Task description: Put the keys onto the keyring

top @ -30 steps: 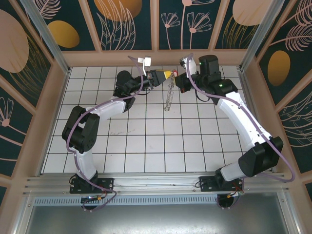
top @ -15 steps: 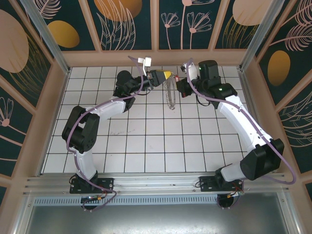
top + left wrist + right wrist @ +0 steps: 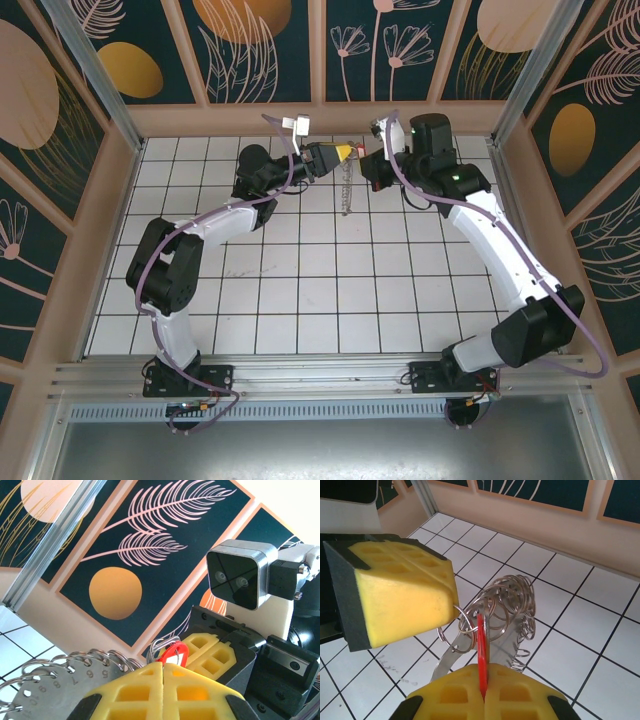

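The red key [image 3: 481,647] is up off the counter, standing on edge and pinched in the seam between the yellow pads of the right gripper [image 3: 484,682]. That gripper is clamped tight on it. Its tip pokes right into the tangle of wire loops on the keyring [image 3: 506,604]. The loops pass behind the red blade, and I cannot tell if it is threaded through any of them.

From the left wrist view, the key's red head [image 3: 170,655] peeks up just past the left gripper [image 3: 163,669], whose pads are pressed together. One loop of the keyring meets that gripper's tip at the 9 o'clock side of the bunch, so the left gripper is clamped on the keyring. A numbered metal plate [image 3: 47,687] fans out from the ring at its 8 o'clock.

In the top view, the keyring [image 3: 347,196] dangles over the white tiled counter [image 3: 300,290], out at the counter's 12 o'clock end. The left gripper sits at the ring's 11 o'clock and the right at its 1 o'clock, the two tips nearly nose to nose. Dark panels with leaves and orange discs [image 3: 115,593] stand behind them.
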`<move>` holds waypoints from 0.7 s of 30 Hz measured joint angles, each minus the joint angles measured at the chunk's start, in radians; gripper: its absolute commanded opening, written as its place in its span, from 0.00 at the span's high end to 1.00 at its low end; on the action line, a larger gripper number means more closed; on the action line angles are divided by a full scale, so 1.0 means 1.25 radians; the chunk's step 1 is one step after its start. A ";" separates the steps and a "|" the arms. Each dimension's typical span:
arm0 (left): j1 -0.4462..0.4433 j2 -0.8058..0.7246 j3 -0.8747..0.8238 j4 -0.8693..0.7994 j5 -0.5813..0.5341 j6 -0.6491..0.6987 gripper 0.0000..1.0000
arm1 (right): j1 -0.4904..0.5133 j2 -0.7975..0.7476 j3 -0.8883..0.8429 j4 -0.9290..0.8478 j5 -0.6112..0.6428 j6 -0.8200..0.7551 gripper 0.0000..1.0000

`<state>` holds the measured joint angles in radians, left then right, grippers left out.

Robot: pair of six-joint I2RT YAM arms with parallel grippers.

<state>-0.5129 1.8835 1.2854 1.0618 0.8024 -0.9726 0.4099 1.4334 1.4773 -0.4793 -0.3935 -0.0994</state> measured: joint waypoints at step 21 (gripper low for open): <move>0.000 0.000 0.000 -0.004 0.000 0.000 1.00 | 0.000 -0.014 -0.025 0.009 0.012 0.000 1.00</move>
<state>-0.5129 1.8835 1.2854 1.0573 0.8028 -0.9726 0.4095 1.4162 1.4456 -0.4686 -0.3782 -0.0994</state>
